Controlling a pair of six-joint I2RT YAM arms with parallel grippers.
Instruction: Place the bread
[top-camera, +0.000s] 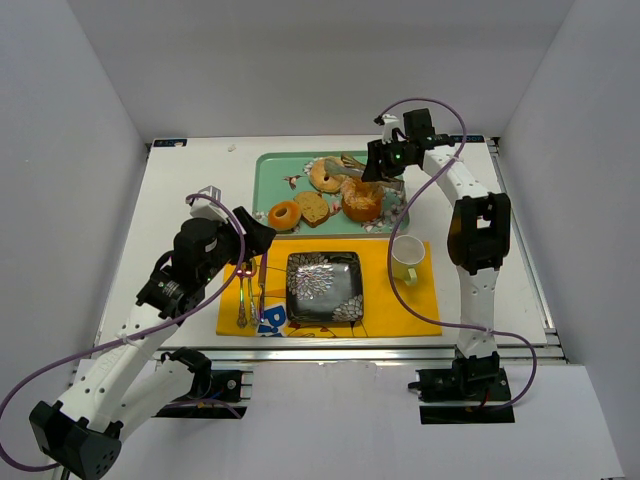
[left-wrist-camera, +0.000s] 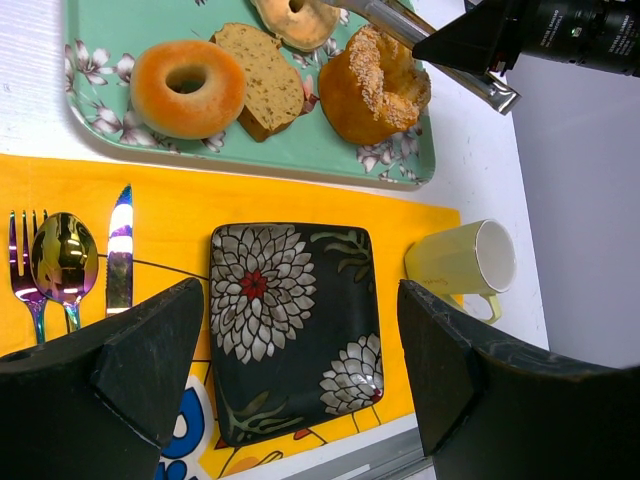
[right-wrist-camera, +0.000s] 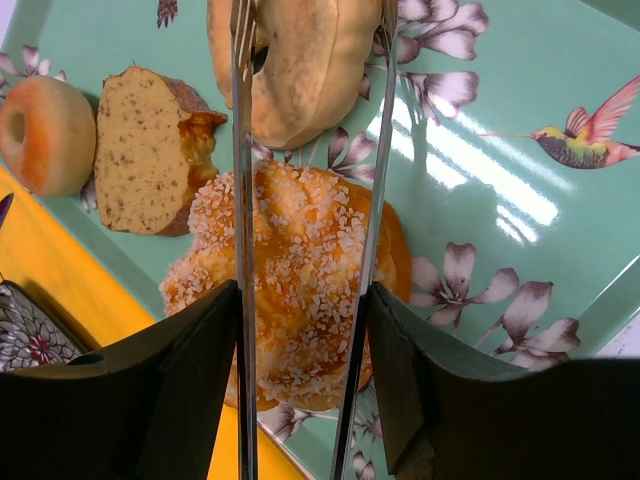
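Bread (right-wrist-camera: 300, 70) on tray (right-wrist-camera: 520, 120), straddled by tongs (right-wrist-camera: 243, 250) clamped in right fingers (right-wrist-camera: 170, 400), just ahead of them. Grasp step, likely. Next: squeeze, lift, carry to plate (left-wrist-camera: 290, 330) below left fingers (left-wrist-camera: 150, 370), spread wide.

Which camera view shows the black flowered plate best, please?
The left wrist view: the plate lies whole and close, its pattern sharp. The top external view shows it whole but small; the right wrist view catches only one corner at the left edge.
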